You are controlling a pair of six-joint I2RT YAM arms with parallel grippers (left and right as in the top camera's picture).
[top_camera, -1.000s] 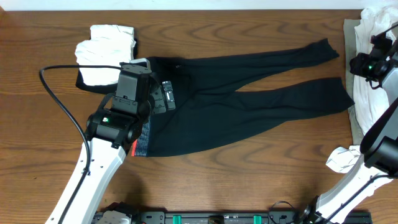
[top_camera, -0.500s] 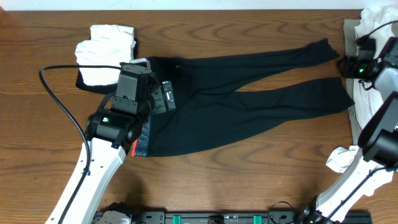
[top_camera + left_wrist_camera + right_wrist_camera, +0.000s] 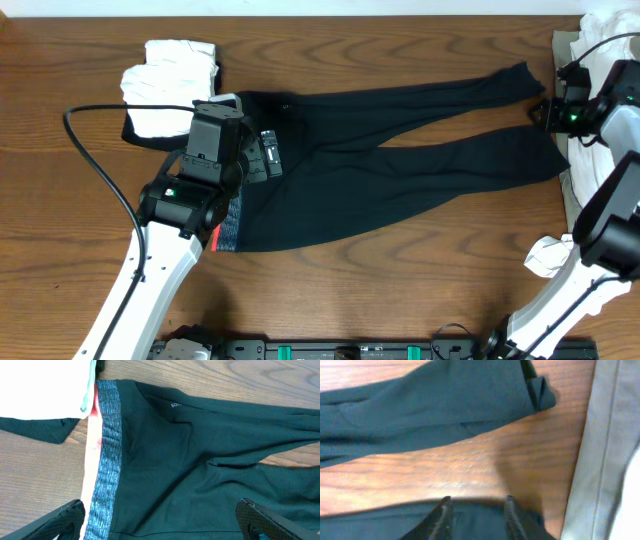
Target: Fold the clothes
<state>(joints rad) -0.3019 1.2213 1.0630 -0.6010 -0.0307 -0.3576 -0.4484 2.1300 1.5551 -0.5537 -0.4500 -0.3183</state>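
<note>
The clothes here are black leggings (image 3: pixel 400 150) lying flat, grey red-edged waistband (image 3: pixel 107 460) at the left and both legs running right. My left gripper (image 3: pixel 248 160) hovers over the waist end, and its fingers stand wide open with the waistband and seat between them (image 3: pixel 162 527). My right gripper (image 3: pixel 552 122) is at the leg ends. Its fingers (image 3: pixel 442 512) stand a narrow gap apart over the upper edge of the lower leg (image 3: pixel 475 525), with nothing visibly pinched. The upper leg's hem (image 3: pixel 537 392) lies just beyond it.
A folded white garment (image 3: pixel 172 85) sits at the far left on a strip of black fabric (image 3: pixel 140 135). A beige cloth (image 3: pixel 605 460) with white garments (image 3: pixel 610 30) lies along the right edge. A crumpled white piece (image 3: pixel 550 255) lies by the right arm's base.
My right gripper has moved left, off the beige and white pile, to the leggings' leg ends. The left arm and the leggings have stayed put.
</note>
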